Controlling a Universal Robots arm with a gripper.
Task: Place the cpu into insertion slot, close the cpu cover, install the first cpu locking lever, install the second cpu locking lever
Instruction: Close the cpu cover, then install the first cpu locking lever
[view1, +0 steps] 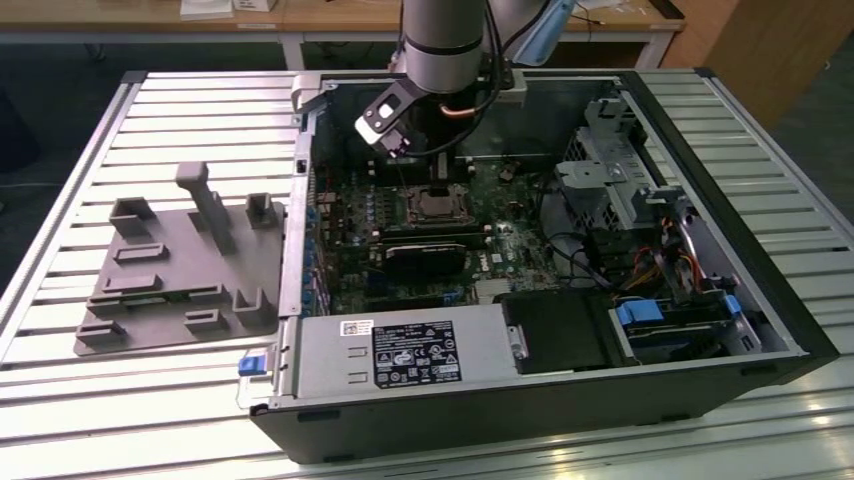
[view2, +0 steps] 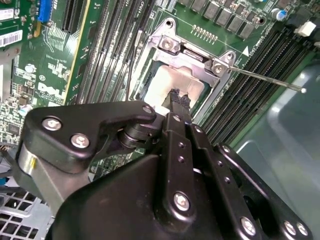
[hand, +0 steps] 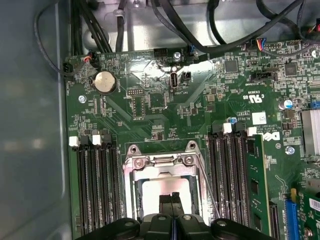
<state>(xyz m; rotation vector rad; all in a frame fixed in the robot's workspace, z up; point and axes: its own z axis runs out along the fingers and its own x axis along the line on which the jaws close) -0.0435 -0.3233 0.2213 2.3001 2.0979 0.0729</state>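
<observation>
The open computer case (view1: 534, 425) lies on its side on a slatted surface (view1: 200, 100). A grey moulded fixture (view1: 160, 290) sits beside it at the exterior view's left. The arm (view1: 447, 40) reaches down into the case, over the green circuit board (hand: 150, 95).

The gripper (view2: 178, 97) hangs directly over the insertion slot (view1: 434, 207). Its fingers (view2: 172, 150) are closed tip to tip, and nothing can be seen between them.

In both wrist views the cpu cover (hand: 165, 173) seems to lie flat around the socket. The cpu (view2: 167, 85) is seated in the slot and shows pale through the cover's window. The fingertips are just above its top or touching it; I cannot tell which.

A thin locking lever (view2: 265, 80) angles out from the socket's corner over the memory slots and looks unlatched.

By my judgement the chip is light, stiff and smooth-topped. Its contact side and the socket beneath are delicate, so it is best held by opposite edges and kept level.

The cover is thin, hinged sheet metal, best pushed on its border and not on the chip. The lever is a springy, slick wire, best taken near its free end.
</observation>
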